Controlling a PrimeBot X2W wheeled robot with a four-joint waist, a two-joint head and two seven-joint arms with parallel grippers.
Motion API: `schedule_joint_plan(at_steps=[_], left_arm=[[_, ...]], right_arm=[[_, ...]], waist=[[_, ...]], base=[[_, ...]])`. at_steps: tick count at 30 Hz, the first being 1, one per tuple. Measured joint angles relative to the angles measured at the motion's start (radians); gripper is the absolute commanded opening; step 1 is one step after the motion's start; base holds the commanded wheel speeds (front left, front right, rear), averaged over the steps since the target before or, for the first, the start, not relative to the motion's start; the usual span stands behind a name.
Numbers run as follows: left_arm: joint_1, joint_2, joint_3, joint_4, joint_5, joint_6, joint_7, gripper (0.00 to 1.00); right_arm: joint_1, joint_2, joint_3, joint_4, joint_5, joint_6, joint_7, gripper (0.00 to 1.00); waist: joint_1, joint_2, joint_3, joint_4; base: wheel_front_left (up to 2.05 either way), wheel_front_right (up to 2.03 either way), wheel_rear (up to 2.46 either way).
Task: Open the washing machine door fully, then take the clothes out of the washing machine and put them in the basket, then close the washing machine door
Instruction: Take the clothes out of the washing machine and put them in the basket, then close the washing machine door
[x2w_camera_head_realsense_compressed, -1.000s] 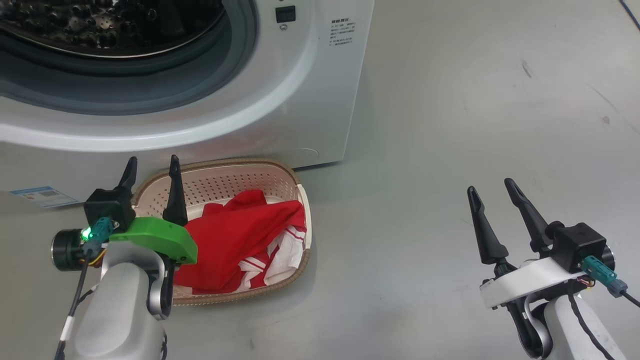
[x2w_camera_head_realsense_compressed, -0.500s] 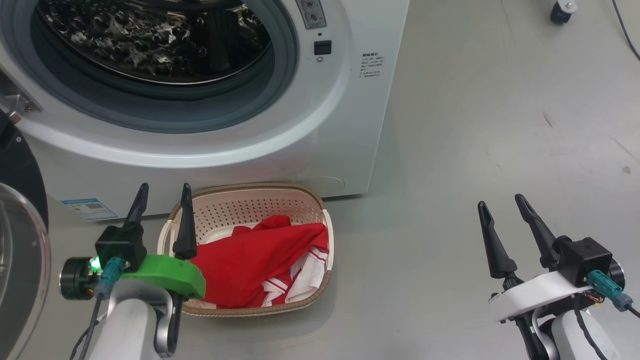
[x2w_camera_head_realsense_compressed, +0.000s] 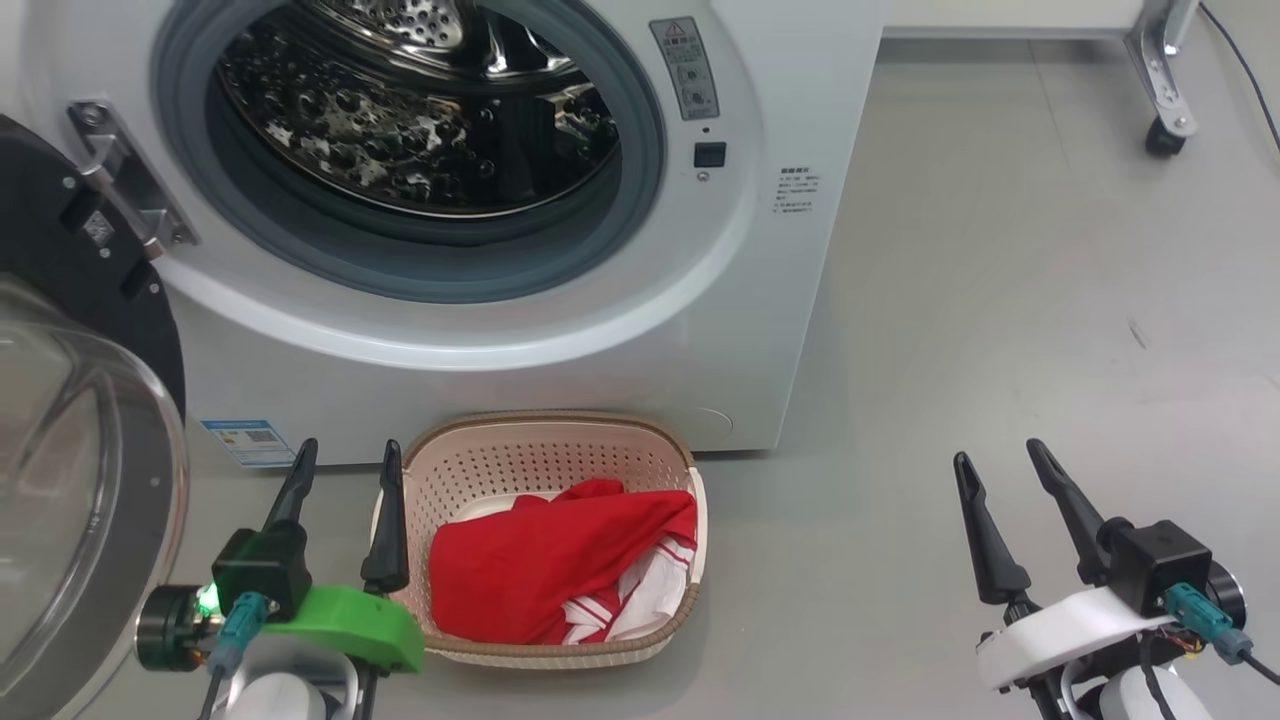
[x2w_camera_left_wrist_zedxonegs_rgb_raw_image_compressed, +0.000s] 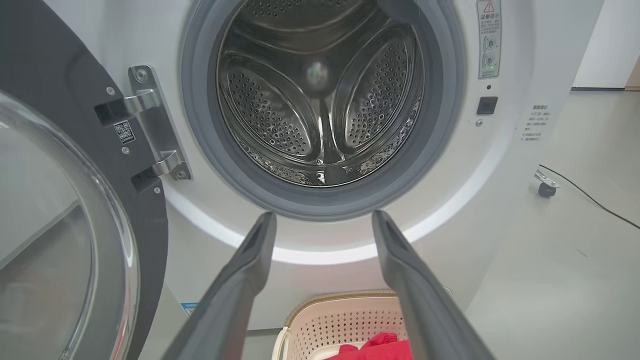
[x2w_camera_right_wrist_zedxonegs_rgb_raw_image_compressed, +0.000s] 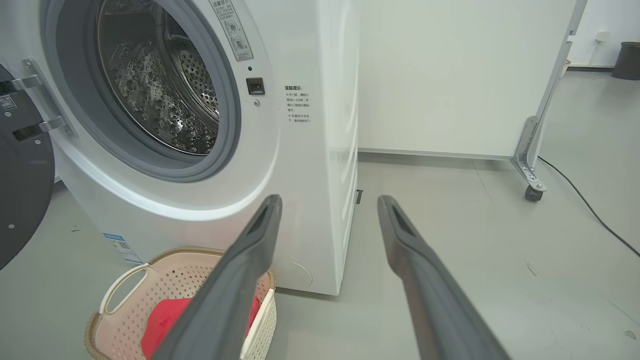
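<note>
The white washing machine (x2w_camera_head_realsense_compressed: 790, 90) stands before me with its steel drum (x2w_camera_head_realsense_compressed: 420, 110) showing nothing inside. Its black door (x2w_camera_head_realsense_compressed: 70, 300) with the clear glass bowl (x2w_camera_head_realsense_compressed: 60, 480) hangs swung out at the left, also seen as the door (x2w_camera_left_wrist_zedxonegs_rgb_raw_image_compressed: 45, 75) in the left wrist view. On the floor in front sits the cream basket (x2w_camera_head_realsense_compressed: 545, 455), holding the red and white clothes (x2w_camera_head_realsense_compressed: 550, 580). My left gripper (x2w_camera_head_realsense_compressed: 346, 458) is open just left of the basket. My right gripper (x2w_camera_head_realsense_compressed: 997, 460) is open over bare floor far to the right.
Grey floor (x2w_camera_head_realsense_compressed: 1000, 300) stretches to the right of the washer. A metal frame leg on a caster (x2w_camera_head_realsense_compressed: 1160, 100) stands at the back right, and a black cable (x2w_camera_right_wrist_zedxonegs_rgb_raw_image_compressed: 585, 205) lies on the floor near it. A blue sticker (x2w_camera_head_realsense_compressed: 248, 442) marks the washer's lower front.
The head camera has tilted up, so the drum, hinge and open door have come into view. Both grippers stay open but have shifted somewhat, and the basket and clothes lie unmoved.
</note>
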Motion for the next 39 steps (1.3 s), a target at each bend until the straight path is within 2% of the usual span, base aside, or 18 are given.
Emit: schedule_joint_plan(at_steps=[12, 25, 39], left_arm=[[0.088, 0.003, -0.017, -0.056, 0.007, 0.0, 0.0, 1.0], [0.141, 0.017, -0.033, -0.103, 0.013, 0.0, 0.004, 1.0], [0.166, 0.024, -0.04, -0.127, 0.022, 0.0, 0.028, 1.0]], right_arm=[[0.04, 0.013, 0.027, -0.001, -0.001, -0.005, 0.0, 1.0], [0.085, 0.026, 0.029, -0.011, -0.001, -0.024, 0.0, 1.0], [0.092, 0.029, 0.029, -0.021, -0.001, -0.028, 0.0, 1.0]], waist=[[0.0, 0.0, -0.064, 0.036], [0.0, 0.0, -0.092, 0.025], [0.0, 0.0, -0.109, 0.012]], base=[[0.0, 0.0, 0.0], [0.0, 0.0, 0.0], [0.0, 0.0, 0.0]])
